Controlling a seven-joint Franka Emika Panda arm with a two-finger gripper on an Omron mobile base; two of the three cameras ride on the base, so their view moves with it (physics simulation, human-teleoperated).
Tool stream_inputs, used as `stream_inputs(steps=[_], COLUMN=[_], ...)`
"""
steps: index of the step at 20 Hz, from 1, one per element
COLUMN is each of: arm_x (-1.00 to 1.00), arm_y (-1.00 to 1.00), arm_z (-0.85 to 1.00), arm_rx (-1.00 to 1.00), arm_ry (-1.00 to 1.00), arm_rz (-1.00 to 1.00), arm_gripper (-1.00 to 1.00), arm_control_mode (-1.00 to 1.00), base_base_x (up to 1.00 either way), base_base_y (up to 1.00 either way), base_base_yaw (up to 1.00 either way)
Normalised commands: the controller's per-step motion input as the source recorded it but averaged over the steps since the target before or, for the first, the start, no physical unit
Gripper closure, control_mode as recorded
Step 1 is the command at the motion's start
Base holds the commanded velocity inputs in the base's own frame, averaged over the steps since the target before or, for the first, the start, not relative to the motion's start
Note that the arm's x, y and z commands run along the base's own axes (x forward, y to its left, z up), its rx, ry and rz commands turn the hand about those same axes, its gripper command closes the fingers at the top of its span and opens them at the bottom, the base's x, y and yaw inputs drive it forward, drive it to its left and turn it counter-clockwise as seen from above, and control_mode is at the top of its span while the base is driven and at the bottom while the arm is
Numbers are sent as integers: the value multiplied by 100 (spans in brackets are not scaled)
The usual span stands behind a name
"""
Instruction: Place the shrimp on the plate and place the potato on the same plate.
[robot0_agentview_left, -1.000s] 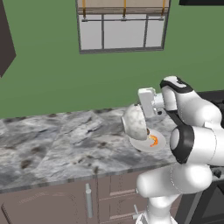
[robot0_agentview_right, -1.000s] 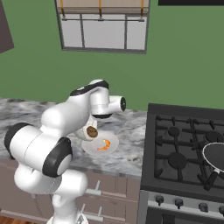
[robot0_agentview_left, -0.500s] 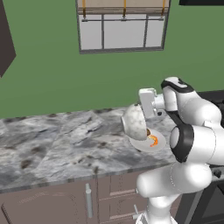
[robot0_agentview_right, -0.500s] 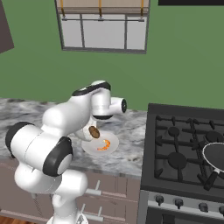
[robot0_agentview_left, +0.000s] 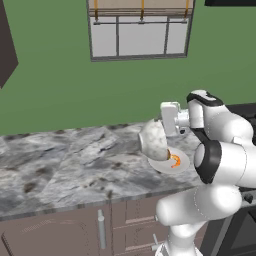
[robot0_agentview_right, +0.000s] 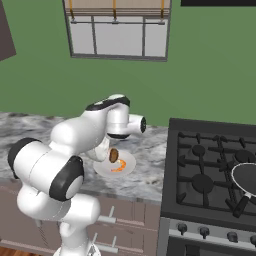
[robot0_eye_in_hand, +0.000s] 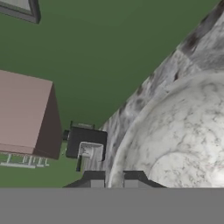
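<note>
1. Over the plate (robot0_agentview_left: 172, 164), in the left base view, the shrimp (robot0_agentview_left: 175, 160) lies on the dish; a white bowl (robot0_agentview_left: 153, 140) hides the fingers.
2. Above the plate (robot0_agentview_right: 116, 167), in the right base view, the potato (robot0_agentview_right: 113, 155) tips out of the held bowl, its long axis upright, directly above the dish and touching the shrimp (robot0_agentview_right: 118, 167) or just clear of it.
3. Beside the plate, in the hand view, the fingertips (robot0_eye_in_hand: 97, 180) stand near together by the bowl's rim (robot0_eye_in_hand: 131, 131); they hold the bowl tilted.

Glossy plate (robot0_agentview_right: 129, 165) (veined marble counter (robot0_agentview_left: 60, 165))
</note>
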Motion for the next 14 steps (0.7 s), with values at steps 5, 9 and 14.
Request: stream_inputs(steps=[5, 9, 14], arm_x=[0, 0, 0], arm_y=[6, 23, 48], arm_z=[1, 0, 15], arm_rx=[-4, -16, -22], arm_ry=[-1, -1, 0], arm_rz=[-1, -5, -8], arm_gripper=[100, 100, 100], arm_control_mode=[-100, -100, -100], base_base_x=[0, 0, 0], base_base_y=[0, 0, 0], base_base_yaw=[0, 0, 0])
